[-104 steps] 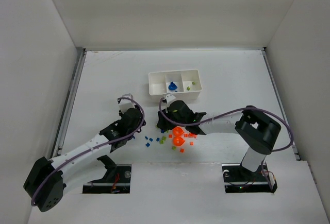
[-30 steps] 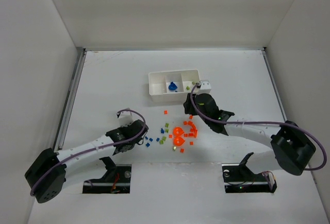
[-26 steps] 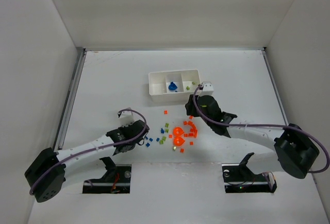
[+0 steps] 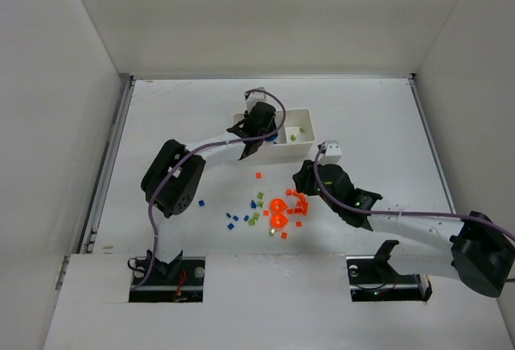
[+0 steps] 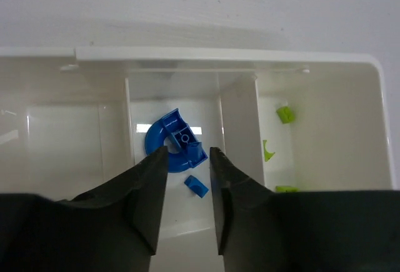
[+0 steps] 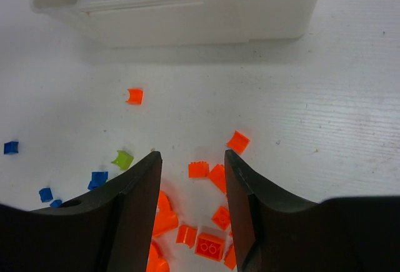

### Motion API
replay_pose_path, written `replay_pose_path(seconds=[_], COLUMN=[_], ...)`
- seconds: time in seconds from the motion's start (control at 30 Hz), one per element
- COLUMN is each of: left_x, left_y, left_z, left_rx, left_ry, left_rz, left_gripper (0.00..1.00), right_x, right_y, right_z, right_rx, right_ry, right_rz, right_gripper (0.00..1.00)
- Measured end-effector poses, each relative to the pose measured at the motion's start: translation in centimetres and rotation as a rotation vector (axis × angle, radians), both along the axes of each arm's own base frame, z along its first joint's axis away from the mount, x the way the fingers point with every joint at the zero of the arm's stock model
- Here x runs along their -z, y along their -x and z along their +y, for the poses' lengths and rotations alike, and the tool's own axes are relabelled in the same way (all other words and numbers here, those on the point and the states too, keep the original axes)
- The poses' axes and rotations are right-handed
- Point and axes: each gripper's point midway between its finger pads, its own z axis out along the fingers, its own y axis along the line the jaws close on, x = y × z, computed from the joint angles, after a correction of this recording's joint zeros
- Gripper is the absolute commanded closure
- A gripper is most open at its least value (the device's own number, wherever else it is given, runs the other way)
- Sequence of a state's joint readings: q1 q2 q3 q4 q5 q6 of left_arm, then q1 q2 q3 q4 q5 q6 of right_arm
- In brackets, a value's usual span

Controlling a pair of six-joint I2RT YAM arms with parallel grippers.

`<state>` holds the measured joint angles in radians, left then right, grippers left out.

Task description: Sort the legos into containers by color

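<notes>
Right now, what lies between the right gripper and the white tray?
In the right wrist view, mostly bare table separates the right gripper from the tray. One lone orange brick sits there, toward that picture's left.

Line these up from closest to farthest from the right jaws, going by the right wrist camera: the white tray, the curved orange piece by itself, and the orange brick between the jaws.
1. Orange brick, bottom middle.
2. Curved orange piece, up and left, alone.
3. White tray, along the top.

Left pincer now over middle compartment.
</notes>
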<state>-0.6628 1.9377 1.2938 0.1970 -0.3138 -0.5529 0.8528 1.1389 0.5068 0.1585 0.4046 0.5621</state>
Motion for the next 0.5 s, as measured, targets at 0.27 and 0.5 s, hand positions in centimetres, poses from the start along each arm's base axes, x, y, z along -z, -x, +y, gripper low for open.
replay_pose_path(seconds=[0.27, 0.5], left_x=[-3.6, -7.3], left_y=[0.9, 7.8], left_z=[-0.3, 7.0], left_rx=[0.032, -0.041], left_ry=[0.072, 0.110], left_rz=[-0.063, -0.147], left_gripper=[0.58, 0.60], right_x=[0.6, 2.4], right_y=[1.3, 3.7], right_z=[2.2, 8.2], right_rx=[-0.065, -0.211], right_ry=[0.021, 0.081], right_rz=[0.016, 0.059], right_gripper=[0.55, 0.52])
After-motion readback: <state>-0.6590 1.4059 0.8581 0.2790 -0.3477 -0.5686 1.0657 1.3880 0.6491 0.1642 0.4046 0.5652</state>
